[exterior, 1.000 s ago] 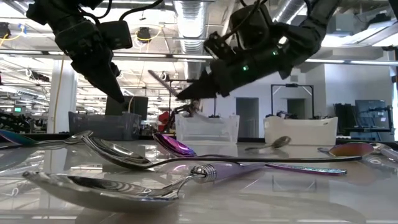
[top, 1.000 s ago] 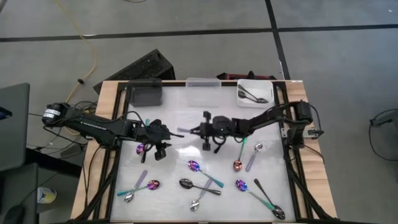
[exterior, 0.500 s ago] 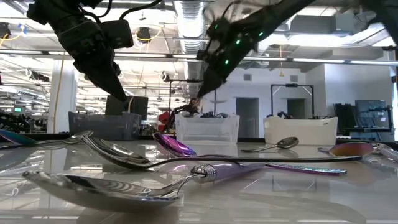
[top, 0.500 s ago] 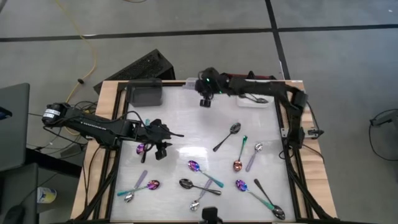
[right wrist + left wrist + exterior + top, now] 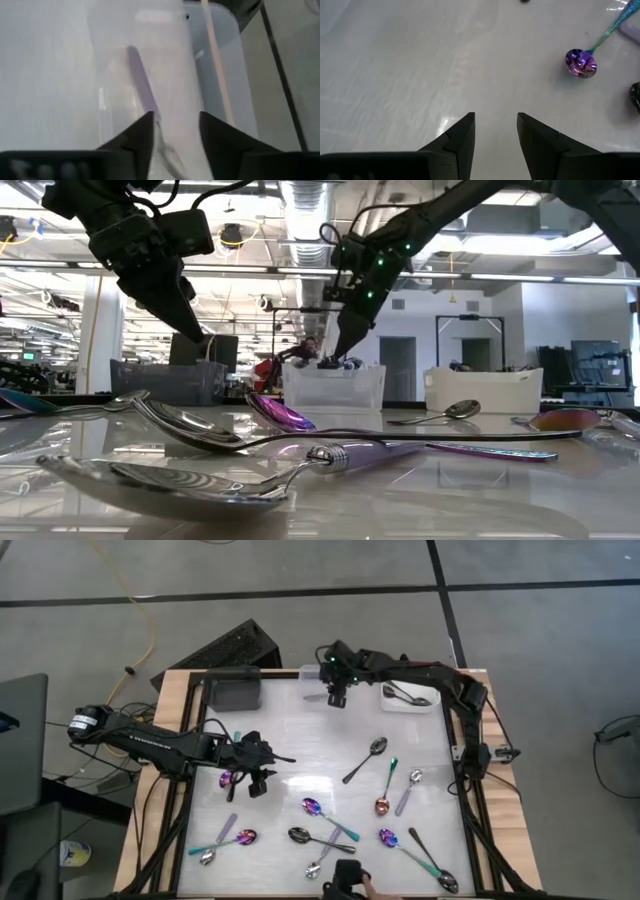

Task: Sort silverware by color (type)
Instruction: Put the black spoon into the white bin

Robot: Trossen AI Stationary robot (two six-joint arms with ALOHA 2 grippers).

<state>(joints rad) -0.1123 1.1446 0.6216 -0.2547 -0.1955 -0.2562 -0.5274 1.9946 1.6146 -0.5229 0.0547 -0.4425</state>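
Silverware lies scattered over the white table: a silver spoon [image 5: 365, 760], iridescent purple-blue spoons [image 5: 315, 808] [image 5: 385, 792] [image 5: 228, 780], a black spoon [image 5: 300, 835] and several more along the near side. My left gripper [image 5: 265, 762] [image 5: 495, 117] hovers open over bare table at the left. My right gripper [image 5: 338, 692] [image 5: 175, 117] is moving, open, above the clear bin [image 5: 326, 673] at the far edge. A lilac-handled spoon [image 5: 142, 85] shows in that bin below the fingers. The white bin [image 5: 408, 690] holds dark spoons.
A dark grey bin [image 5: 237, 690] stands at the far left, in a row with the clear and white bins. A person's hand [image 5: 352, 885] shows at the table's near edge. Bare table lies between the two grippers.
My right gripper has gone from the table's middle up and toward the far edge, carrying a lilac-handled spoon, and is still moving over the clear bin. That spoon now shows in the bin beneath the fingers. A hand has come in at the near edge.
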